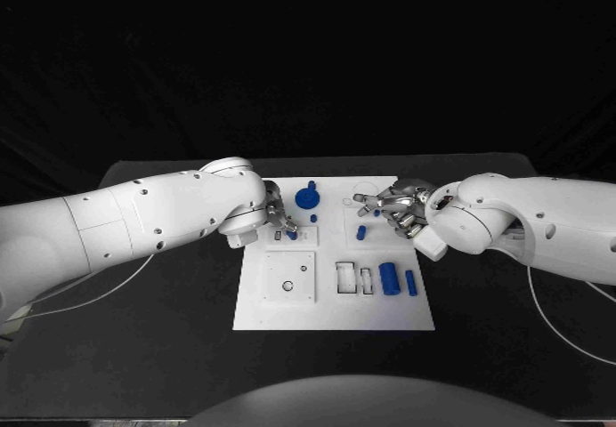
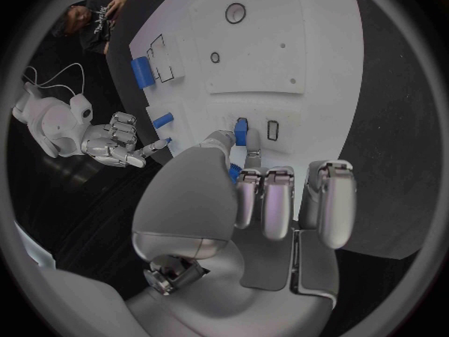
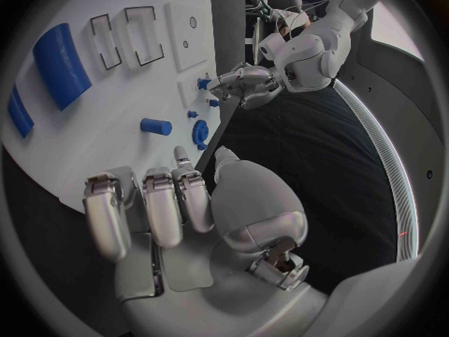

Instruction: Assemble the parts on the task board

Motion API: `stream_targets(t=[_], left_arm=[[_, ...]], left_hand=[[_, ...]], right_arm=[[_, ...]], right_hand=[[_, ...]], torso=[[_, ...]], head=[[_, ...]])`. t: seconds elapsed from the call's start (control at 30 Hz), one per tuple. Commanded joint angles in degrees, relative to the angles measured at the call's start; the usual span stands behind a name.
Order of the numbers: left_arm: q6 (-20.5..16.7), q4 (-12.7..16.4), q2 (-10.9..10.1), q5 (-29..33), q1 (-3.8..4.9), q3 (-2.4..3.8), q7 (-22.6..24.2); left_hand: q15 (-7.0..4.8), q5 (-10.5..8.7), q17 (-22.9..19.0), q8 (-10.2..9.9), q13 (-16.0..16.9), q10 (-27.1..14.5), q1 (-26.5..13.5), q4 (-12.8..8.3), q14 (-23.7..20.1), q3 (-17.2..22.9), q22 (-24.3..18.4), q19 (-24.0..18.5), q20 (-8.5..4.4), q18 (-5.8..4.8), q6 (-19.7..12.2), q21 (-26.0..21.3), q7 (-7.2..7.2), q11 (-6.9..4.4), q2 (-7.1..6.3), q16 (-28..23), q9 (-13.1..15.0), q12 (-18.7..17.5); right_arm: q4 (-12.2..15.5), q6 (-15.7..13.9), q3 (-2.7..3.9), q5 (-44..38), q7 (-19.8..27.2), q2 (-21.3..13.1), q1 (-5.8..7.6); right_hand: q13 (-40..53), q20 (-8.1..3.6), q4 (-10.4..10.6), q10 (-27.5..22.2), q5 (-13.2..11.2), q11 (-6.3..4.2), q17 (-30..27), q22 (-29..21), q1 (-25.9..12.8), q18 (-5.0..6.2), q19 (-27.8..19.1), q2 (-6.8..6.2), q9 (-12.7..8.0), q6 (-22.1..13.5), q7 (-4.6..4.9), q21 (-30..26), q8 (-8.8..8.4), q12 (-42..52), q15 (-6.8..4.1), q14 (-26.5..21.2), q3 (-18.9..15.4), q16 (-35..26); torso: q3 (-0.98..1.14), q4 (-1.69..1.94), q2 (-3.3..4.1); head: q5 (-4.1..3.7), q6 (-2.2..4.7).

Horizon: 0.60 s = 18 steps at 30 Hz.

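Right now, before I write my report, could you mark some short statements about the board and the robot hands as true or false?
1. The left robot hand pinches a small blue part. True.
2. The right robot hand holds the big blue cylinder. False: it holds nothing; the cylinder lies on the task board.
3. The table is black. True.
4. Every slot is filled. False: the rectangular slot beside the cylinder is empty.
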Motion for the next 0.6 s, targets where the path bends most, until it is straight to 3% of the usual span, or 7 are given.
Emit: stream_targets(t=[0.03, 0.6], left_arm=[[0.9, 0.0, 0.1, 0.5, -0.01, 0.00, -0.3], [1.9, -0.2, 0.0, 0.6, -0.02, -0.01, -1.1]], left_hand=[[0.05, -0.23, 15.1, 0.2, 15.1, 5.9, -1.5, 0.0, 6.2, -0.1, 14.4, 4.2, 0.06, -0.35, -0.4, -0.2, 0.05, 0.11, -0.03, 0.1, 0.0, 0.1], [0.91, -0.21, 15.1, -0.7, 15.1, 5.9, -14.2, 0.1, 6.2, -6.3, 14.3, 3.8, 0.81, -0.27, -1.1, -0.5, 1.02, 1.05, -1.44, 0.1, -1.2, 0.1]], right_arm=[[0.0, 0.7, 0.00, -0.1, 0.5, 0.1, -0.04], [0.0, 0.7, 0.00, -0.1, 0.5, -0.1, -0.04]], right_hand=[[15.1, 0.33, 0.1, 6.0, 0.1, 0.22, 15.1, 15.1, 0.5, -0.38, 6.0, 0.19, 0.1, -0.2, 0.61, 0.3, 0.26, 0.2, 0.38, 5.9, -0.3, 0.2], [15.1, 0.35, 0.1, 6.0, 0.2, 0.25, 15.1, 15.1, 0.6, -0.38, 6.0, 0.29, 0.1, -0.3, 0.65, 0.3, 0.39, 0.2, 0.40, 5.9, -0.4, 0.2]], torso=[[0.01, 0.02, 0.00], [0.00, -0.01, -0.01]], head=[[0.01, 0.10], [-0.05, 0.07]])
